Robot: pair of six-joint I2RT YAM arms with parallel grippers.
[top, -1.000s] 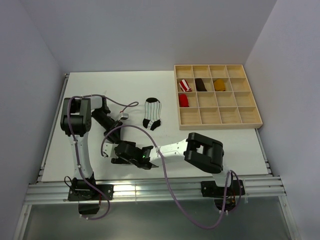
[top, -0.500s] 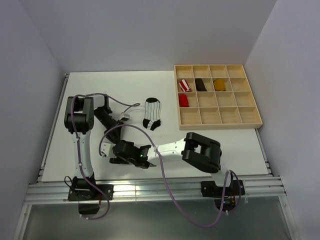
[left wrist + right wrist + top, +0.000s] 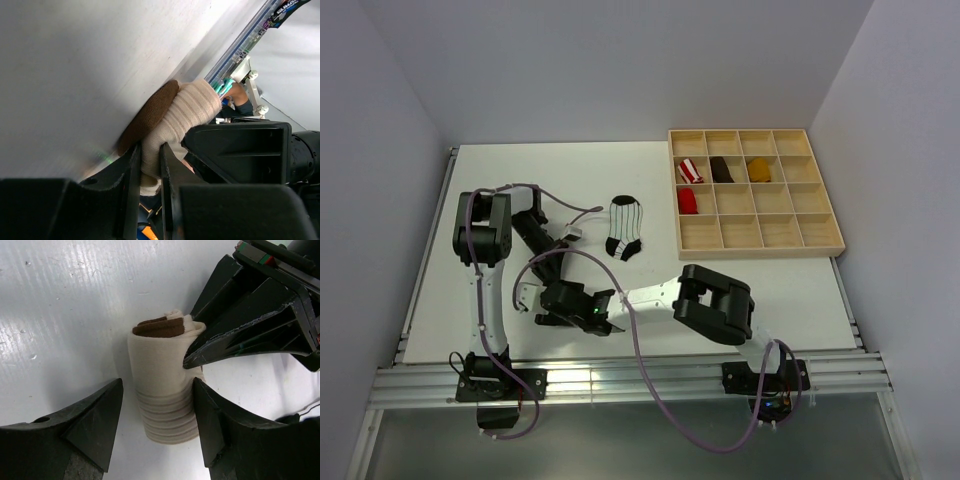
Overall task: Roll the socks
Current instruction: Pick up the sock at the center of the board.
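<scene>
A cream sock (image 3: 162, 390), rolled into a short tube with its brown end (image 3: 159, 329) on top, lies on the white table near the front left. My left gripper (image 3: 150, 150) is shut on the sock's cream fabric and comes in from the right of the right wrist view. My right gripper (image 3: 157, 382) is open, with one finger on each side of the roll and close to it. The white sock with thin black stripes and a black toe (image 3: 623, 228) lies flat mid-table, apart from both grippers. In the top view the arms hide most of the cream sock.
A wooden compartment tray (image 3: 760, 252) stands at the back right. It holds a red bundle (image 3: 688, 200), a red-and-white striped one (image 3: 691, 170), a dark brown one (image 3: 721, 170) and a mustard one (image 3: 758, 169). The table's front rail runs just in front of the grippers.
Both arms have shifted slightly, the right arm reaching a little further left. The left gripper's hold on the cream sock and the right gripper's open jaws are the same.
</scene>
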